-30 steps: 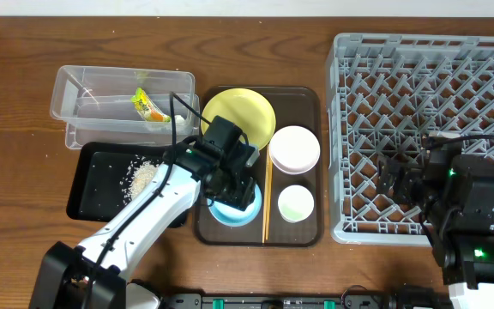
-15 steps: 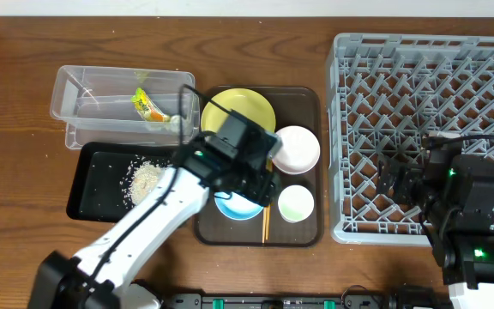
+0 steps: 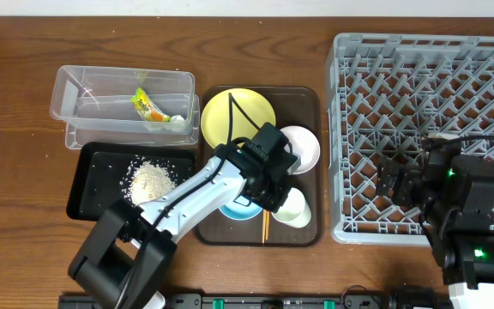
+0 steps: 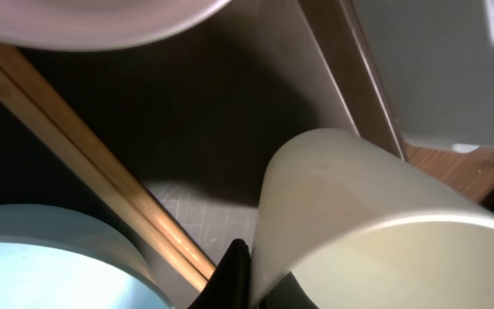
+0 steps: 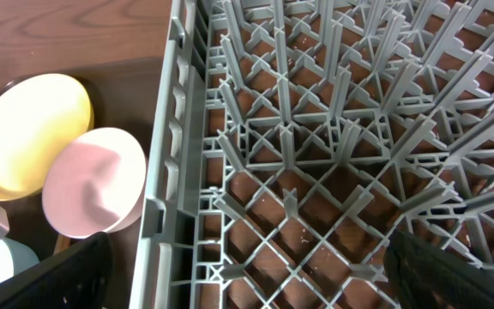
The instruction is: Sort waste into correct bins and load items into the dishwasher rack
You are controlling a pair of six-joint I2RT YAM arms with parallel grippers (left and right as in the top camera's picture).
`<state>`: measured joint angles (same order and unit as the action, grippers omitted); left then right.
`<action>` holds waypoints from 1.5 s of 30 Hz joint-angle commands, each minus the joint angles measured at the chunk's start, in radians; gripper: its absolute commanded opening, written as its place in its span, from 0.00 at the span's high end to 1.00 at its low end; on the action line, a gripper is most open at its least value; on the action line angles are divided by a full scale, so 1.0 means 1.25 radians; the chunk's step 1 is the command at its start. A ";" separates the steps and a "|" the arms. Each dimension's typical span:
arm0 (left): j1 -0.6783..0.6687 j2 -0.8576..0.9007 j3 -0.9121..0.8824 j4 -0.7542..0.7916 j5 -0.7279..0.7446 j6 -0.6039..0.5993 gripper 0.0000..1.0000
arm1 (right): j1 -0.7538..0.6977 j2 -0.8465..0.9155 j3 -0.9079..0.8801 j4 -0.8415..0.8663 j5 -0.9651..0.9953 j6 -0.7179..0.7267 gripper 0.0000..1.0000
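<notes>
The small pale cup [image 3: 297, 208] was judged light, rigid and smooth-walled, best taken at its rim; it was seen on the brown serving tray [image 3: 311, 103] beside the chopsticks [image 4: 75, 146]; the left gripper [image 3: 278, 197] was angled down against it, its fingers closed; the right gripper [image 3: 397, 182] was held spread over the dishwasher rack [image 3: 341, 51].

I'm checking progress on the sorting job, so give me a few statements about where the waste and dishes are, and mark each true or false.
1. The crinkled yellow-green snack wrapper lies inside the clear rectangular plastic box. True.
2. The white rice-like scraps sit on the round yellow plate. False: they lie in the shallow black rectangular tray.
3. The large grey plastic pegged rack holds the pinkish-white bowl. False: the bowl sits on the dark brown serving tray.
4. The thin wooden chopsticks lie on that serving tray. True.
</notes>
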<state>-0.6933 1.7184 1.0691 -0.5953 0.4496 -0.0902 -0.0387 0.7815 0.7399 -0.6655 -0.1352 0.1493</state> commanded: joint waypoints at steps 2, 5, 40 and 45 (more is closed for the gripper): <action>0.033 -0.061 0.020 -0.001 0.009 -0.025 0.94 | 0.013 -0.003 0.015 0.009 -0.003 -0.007 0.01; 0.085 -0.130 0.021 0.003 0.045 -0.052 0.94 | 0.013 -0.003 0.015 0.033 -0.003 -0.007 0.01; 0.309 -0.089 0.020 0.379 0.800 -0.435 0.94 | 0.128 0.396 -0.006 0.640 -0.943 -0.088 0.01; 0.293 -0.089 0.020 0.379 0.798 -0.435 0.94 | 0.136 0.395 -0.006 0.720 -0.943 -0.020 0.07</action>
<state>-0.3180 1.6112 1.0859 -0.1242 1.4235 -0.6319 0.1211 1.2743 0.7322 0.2134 -1.2778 0.0418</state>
